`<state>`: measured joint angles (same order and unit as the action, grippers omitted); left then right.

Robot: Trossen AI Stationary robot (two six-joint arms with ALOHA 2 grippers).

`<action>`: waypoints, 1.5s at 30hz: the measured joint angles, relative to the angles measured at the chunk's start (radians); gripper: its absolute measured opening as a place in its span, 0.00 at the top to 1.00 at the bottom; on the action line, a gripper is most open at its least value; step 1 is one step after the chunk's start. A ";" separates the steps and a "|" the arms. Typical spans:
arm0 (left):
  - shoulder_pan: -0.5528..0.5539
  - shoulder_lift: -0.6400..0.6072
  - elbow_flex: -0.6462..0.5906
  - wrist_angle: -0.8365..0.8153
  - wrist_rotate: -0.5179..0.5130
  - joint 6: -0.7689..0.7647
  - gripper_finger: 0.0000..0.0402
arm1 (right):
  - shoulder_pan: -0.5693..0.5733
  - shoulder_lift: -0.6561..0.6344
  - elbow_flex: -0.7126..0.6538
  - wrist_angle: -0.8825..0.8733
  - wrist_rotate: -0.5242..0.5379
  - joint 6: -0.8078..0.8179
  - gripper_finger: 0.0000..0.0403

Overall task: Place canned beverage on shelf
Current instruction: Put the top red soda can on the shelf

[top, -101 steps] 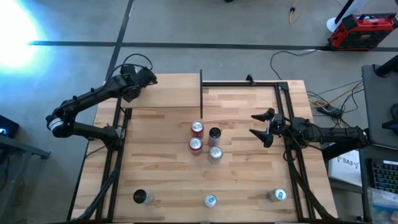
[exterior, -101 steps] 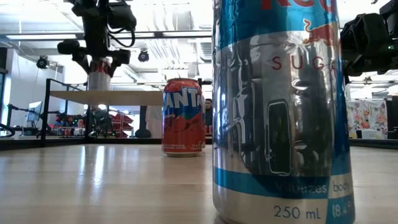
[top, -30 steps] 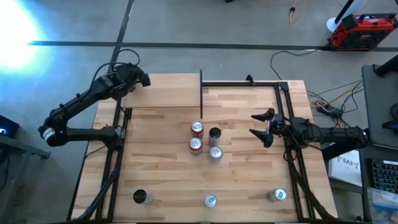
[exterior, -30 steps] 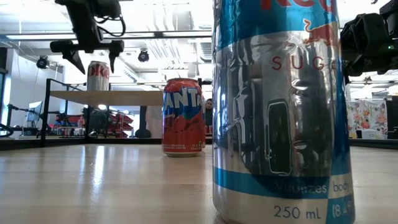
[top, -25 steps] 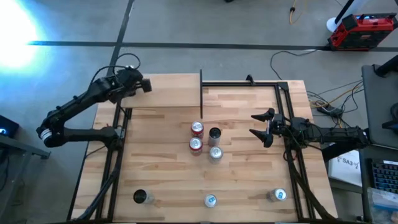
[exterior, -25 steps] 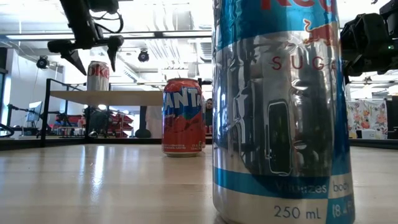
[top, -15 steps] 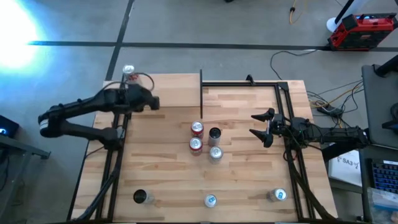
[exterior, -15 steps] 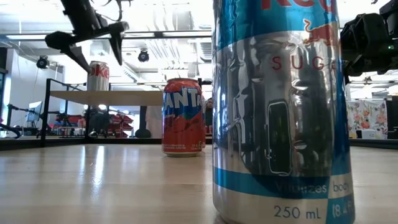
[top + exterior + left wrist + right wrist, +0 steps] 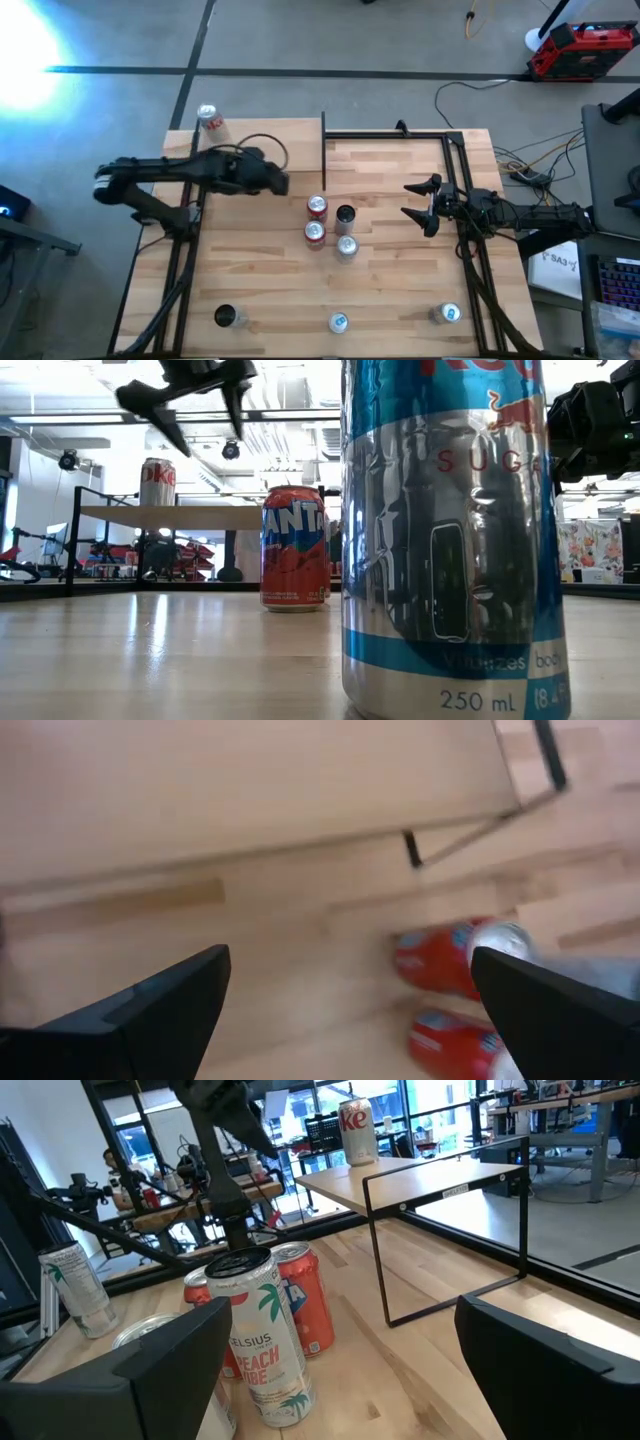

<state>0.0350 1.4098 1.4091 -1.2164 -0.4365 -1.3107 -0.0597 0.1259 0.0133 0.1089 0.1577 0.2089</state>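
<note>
Above table, left gripper (image 9: 283, 184) wide, empty

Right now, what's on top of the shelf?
One can stands upright at the far left corner of the shelf; red-and-silver in the right wrist view. The left arm overhangs the shelf's near edge, so that strip is hidden.

Shelf (image 9: 260, 140): plain pale wood board on thin black metal frame, raised above the tabletop, roughly 11 o'clock of the table in the high view. One silver-and-red can (image 9: 207, 117) stands upright on its far left corner, lid up; lettering reads like a Diet Coke, hard to confirm. Low view shows the same can (image 9: 157, 481) on the board's top. Remaining cans on the tabletop: a cluster (image 9: 330, 226) at centre, three more (image 9: 338, 321) along 6 o'clock, all upright.
</note>
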 joint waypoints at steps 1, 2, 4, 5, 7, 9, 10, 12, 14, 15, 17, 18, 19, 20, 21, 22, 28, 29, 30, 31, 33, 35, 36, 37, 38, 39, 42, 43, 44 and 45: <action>-0.007 0.031 0.032 -0.014 0.019 -0.017 0.01 | 0.000 0.000 0.000 0.000 0.000 0.000 0.09; -0.014 0.066 0.067 -0.028 0.034 -0.029 0.01 | 0.000 0.000 0.000 0.000 0.000 0.000 0.09; -0.028 0.131 0.137 -0.060 0.041 -0.043 0.01 | 0.000 0.000 0.000 0.000 0.000 0.000 0.09; -0.034 0.166 0.174 -0.077 0.046 -0.046 0.01 | 0.000 0.000 0.000 0.000 0.000 0.000 0.09; -0.042 0.232 0.249 -0.110 0.067 -0.053 0.01 | 0.000 0.000 0.000 0.000 0.000 0.000 0.09; -0.045 0.294 0.321 -0.153 0.092 -0.053 0.01 | 0.000 0.000 0.000 0.000 0.000 0.000 0.09; -0.046 0.324 0.356 -0.174 0.104 -0.053 0.01 | 0.000 0.000 0.000 0.000 0.000 0.000 0.09; -0.045 0.379 0.420 -0.206 0.130 -0.050 0.01 | 0.000 0.000 0.000 0.000 0.000 0.000 0.09; -0.045 0.424 0.469 -0.221 0.151 -0.036 0.01 | 0.000 0.000 0.000 0.000 0.000 0.000 0.09; -0.045 0.443 0.489 -0.221 0.159 -0.029 0.01 | 0.000 0.000 0.000 0.000 0.000 0.000 0.09; -0.045 0.477 0.524 -0.218 0.168 -0.021 0.01 | 0.000 0.000 0.000 0.000 0.000 0.000 0.09; -0.045 0.493 0.540 -0.216 0.175 -0.015 0.01 | 0.000 0.000 0.000 0.000 0.000 0.000 0.09; -0.045 0.510 0.555 -0.213 0.188 -0.006 0.01 | 0.000 0.000 0.000 0.000 0.000 0.000 0.09; -0.044 0.527 0.569 -0.210 0.200 0.002 0.01 | 0.000 0.000 0.000 0.000 0.000 0.000 0.09; -0.041 0.544 0.584 -0.207 0.210 0.011 0.01 | 0.000 0.000 0.000 0.000 0.000 0.000 0.09; -0.041 0.563 0.600 -0.204 0.218 0.020 0.01 | 0.000 0.000 0.000 0.000 0.000 0.000 0.09; -0.016 0.670 0.700 -0.247 0.264 0.052 0.01 | 0.000 0.000 0.000 0.000 0.000 0.000 0.09; -0.009 0.683 0.711 -0.265 0.277 0.052 0.01 | 0.000 0.000 0.000 0.000 0.000 0.000 0.09; -0.004 0.695 0.719 -0.279 0.284 0.052 0.01 | 0.000 0.000 0.000 0.000 0.000 0.000 0.09; 0.002 0.705 0.724 -0.284 0.292 0.051 0.01 | 0.000 0.000 0.000 0.000 0.000 0.000 0.09; 0.010 0.716 0.723 -0.282 0.297 0.052 0.01 | 0.000 0.000 0.000 0.000 0.000 0.000 0.09; 0.016 0.722 0.712 -0.275 0.301 0.052 0.01 | 0.000 0.000 0.000 0.000 0.000 0.000 0.09; 0.019 0.726 0.708 -0.275 0.311 0.051 0.01 | 0.000 0.000 0.000 0.000 0.000 0.000 0.09; 0.022 0.729 0.703 -0.271 0.318 0.050 0.01 | 0.000 0.000 0.000 0.000 0.000 0.000 0.09; 0.025 0.732 0.700 -0.265 0.320 0.049 0.01 | 0.000 0.000 0.000 0.000 0.000 0.000 0.09; 0.027 0.733 0.696 -0.256 0.320 0.049 0.01 | 0.000 0.000 0.000 0.000 0.000 0.000 0.09; 0.038 0.729 0.676 -0.222 0.320 0.045 0.01 | 0.000 0.000 0.000 0.000 0.000 0.000 0.09; 0.041 0.729 0.667 -0.211 0.319 0.042 0.01 | 0.000 0.000 0.000 0.000 0.000 0.000 0.09; 0.044 0.729 0.658 -0.203 0.319 0.037 0.01 | 0.000 0.000 0.000 0.000 0.000 0.000 0.09; 0.046 0.729 0.649 -0.197 0.319 0.032 0.01 | 0.000 0.000 0.000 0.000 0.000 0.000 0.09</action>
<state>0.0807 2.1384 2.0578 -1.4138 -0.1173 -1.2785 -0.0595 0.1259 0.0132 0.1087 0.1577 0.2089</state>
